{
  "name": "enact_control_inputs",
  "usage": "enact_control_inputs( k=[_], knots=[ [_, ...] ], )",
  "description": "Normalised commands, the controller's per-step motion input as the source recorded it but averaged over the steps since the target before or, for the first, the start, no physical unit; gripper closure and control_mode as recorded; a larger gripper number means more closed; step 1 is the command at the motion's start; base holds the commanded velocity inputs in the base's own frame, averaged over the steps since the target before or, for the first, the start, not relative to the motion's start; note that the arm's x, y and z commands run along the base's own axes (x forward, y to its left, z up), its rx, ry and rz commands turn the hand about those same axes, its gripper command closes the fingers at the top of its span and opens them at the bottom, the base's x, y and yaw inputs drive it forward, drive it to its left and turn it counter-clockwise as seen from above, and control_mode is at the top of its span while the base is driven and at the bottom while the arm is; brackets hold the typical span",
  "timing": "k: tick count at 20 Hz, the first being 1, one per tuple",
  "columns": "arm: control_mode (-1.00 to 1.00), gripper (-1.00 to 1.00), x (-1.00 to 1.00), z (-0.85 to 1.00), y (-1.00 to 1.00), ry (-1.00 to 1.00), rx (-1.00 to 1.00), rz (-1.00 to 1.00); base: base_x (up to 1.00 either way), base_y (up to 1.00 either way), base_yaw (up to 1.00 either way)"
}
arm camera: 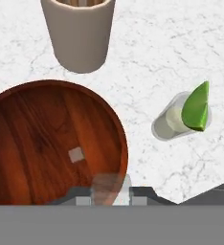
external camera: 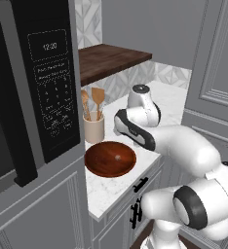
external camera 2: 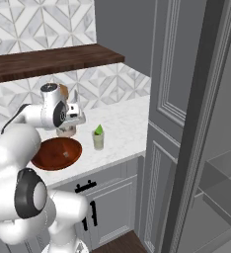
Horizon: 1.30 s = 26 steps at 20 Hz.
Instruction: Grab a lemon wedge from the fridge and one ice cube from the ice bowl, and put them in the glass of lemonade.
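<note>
One ice cube (arm camera: 109,185), pale, cloudy and half see-through so the wood behind tints it, sits pinched between the fingers (arm camera: 142,193), which stand narrow around it. It hangs over the near rim of the ice bowl (arm camera: 47,139), above the wood rather than resting on it. A second cube (arm camera: 76,154), small, whitish and square-faced, lies loose on the bowl's floor near the middle. The bowl is wide, shallow and reddish-brown with a dark grain, and it stands by the front edge of the table (external camera 2: 122,123). Just beside it, further along that front edge toward the tall grey cabinet (external camera 2: 162,99), stands the glass of lemonade (external camera 2: 98,142), a small clear tumbler with a pale drink. The lemon wedge (arm camera: 197,107), bright green with a curved back, perches on the glass's rim, tilted. Behind the bowl, toward the wall edge, stands a beige crock (external camera: 93,128) holding wooden spatulas (external camera: 97,99). The fridge (external camera 2: 221,188) stands past the cabinet, its door open
</note>
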Motion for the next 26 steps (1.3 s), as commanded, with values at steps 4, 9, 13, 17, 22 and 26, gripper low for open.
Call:
enact_control_inputs(
  k=[4, 9, 13, 17, 22, 26],
  knots=[
    [-1.00, 1.00, 0.36, 0.39, -0.81, 0.00, -0.02, -0.04, 0.00, 0.00, 0.00],
    [-1.00, 1.00, 0.31, 0.00, -0.59, 0.00, 0.00, -0.03, 0.00, 0.00, 0.00],
    [-1.00, 1.00, 0.51, -0.23, -0.13, 0.01, 0.00, 0.00, 0.00, 0.00, 0.00],
    [-1.00, 1.00, 0.25, -0.23, 0.00, 0.01, 0.02, 0.00, 0.00, 0.00, 0.00],
    [-1.00, 1.00, 0.11, -0.06, 0.00, 0.00, 0.00, 0.00, 0.00, 0.00, 0.00],
    [-1.00, 1.00, 0.02, -0.06, 0.02, 0.00, 0.00, 0.00, 0.00, 0.00, 0.00]
  ],
)
